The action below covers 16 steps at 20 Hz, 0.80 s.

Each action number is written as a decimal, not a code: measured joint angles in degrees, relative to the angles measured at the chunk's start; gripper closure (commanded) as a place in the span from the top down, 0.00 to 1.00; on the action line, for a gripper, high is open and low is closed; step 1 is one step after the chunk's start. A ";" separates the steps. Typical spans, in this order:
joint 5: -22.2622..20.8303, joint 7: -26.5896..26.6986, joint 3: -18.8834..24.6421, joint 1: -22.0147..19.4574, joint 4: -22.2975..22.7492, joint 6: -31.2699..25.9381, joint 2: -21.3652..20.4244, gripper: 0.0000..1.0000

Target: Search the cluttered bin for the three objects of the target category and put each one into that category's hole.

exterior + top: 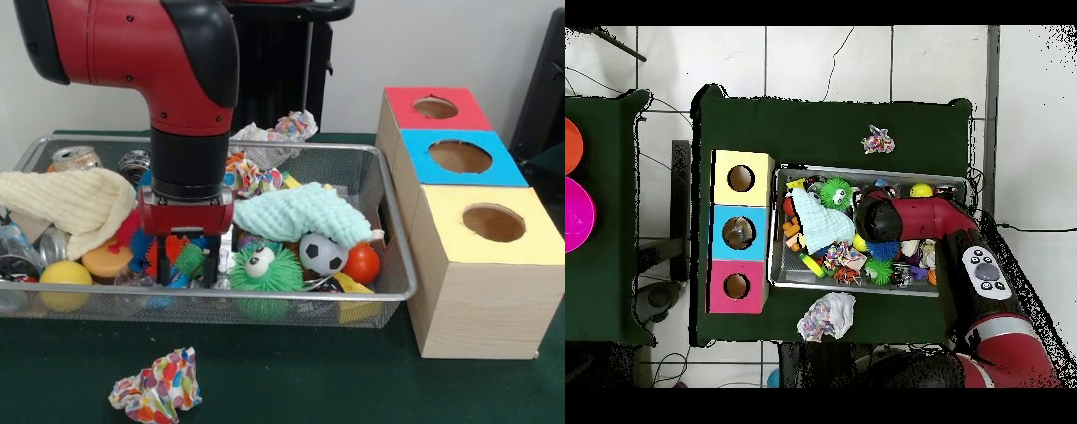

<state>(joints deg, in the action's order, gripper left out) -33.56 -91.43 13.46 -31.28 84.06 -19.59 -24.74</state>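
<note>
My gripper reaches down into the left half of the wire bin. It is open, and its black fingers straddle an orange spiky ball and a green spiky ball. To the right lie a green fuzzy ball with eyes, a small soccer ball and a red ball. A yellow ball rests at the front left corner. In the overhead view the red arm covers the gripper over the bin.
Three boxes with holes stand beside the bin: red, blue and yellow. A mint cloth, a cream cloth and cans lie in the bin. Crumpled coloured paper sits on the green table in front.
</note>
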 measured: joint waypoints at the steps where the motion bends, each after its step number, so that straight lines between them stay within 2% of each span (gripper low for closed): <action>1: 0.00 0.00 0.00 -0.04 0.00 0.00 0.02 1.00; 12: 0.01 0.00 0.01 -0.06 0.00 0.00 0.02 1.00; 13: 0.00 0.00 -0.01 -0.10 -0.06 0.17 -0.06 0.00; 16: 0.02 0.00 0.01 -0.12 -0.09 0.47 -0.21 0.00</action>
<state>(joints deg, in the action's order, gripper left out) -33.54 -91.43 13.47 -31.40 83.97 -19.12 -24.95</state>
